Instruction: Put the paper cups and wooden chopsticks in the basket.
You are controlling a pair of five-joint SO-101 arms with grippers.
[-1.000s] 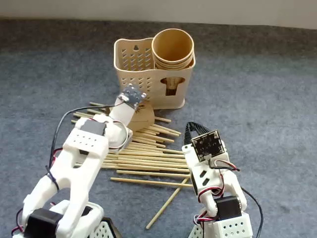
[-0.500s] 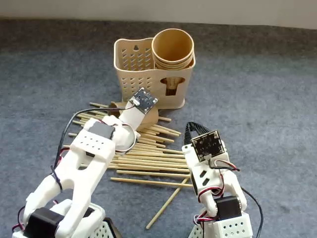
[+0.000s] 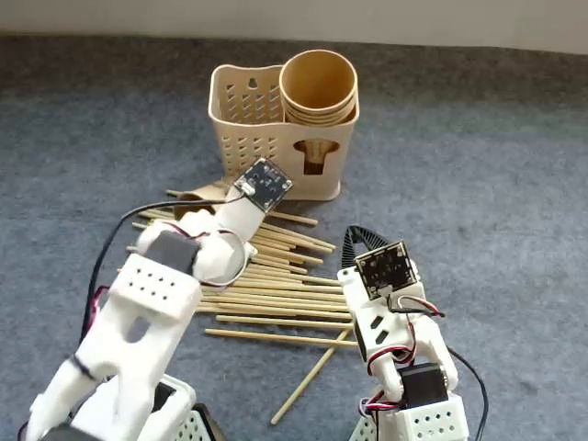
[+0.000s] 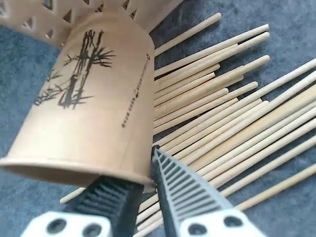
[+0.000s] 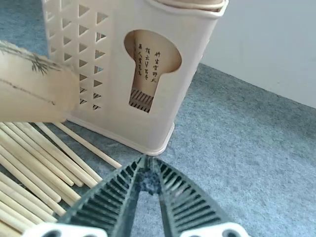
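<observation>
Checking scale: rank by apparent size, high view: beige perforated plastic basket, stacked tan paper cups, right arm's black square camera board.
1. beige perforated plastic basket
2. stacked tan paper cups
3. black square camera board

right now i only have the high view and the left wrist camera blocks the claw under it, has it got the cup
observer: yes. In the left wrist view the left claw pinches the rim of the paper cup, one finger on each side of the wall. The cup is tipped over above the chopsticks.
operator: ok and the right claw, anything in it
observer: no. In the right wrist view the right claw is shut on nothing, tips together above the carpet, pointing at the front of the basket.
</observation>
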